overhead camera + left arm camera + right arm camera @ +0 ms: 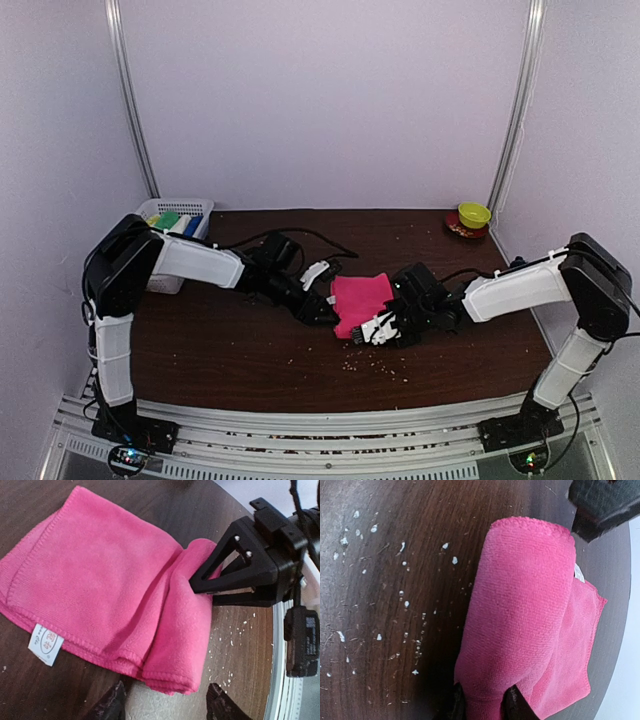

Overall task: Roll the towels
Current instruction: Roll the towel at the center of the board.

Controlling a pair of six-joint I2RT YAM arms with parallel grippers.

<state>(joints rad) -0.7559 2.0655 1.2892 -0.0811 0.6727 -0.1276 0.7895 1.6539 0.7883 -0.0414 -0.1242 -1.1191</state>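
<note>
The pink towel (360, 298) lies on the tabletop (250, 350) well right of the basket (175, 205), its half-made roll pointing away from it. The right tool (485, 705) clenches the far end; the left tool (165, 705), released, flanks the basket-side end.

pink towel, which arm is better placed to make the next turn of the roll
Right. The right gripper pinches the rolled edge of the pink towel, so it could likely turn the roll onward. The left gripper is open beside the towel's end, holding nothing.
</note>
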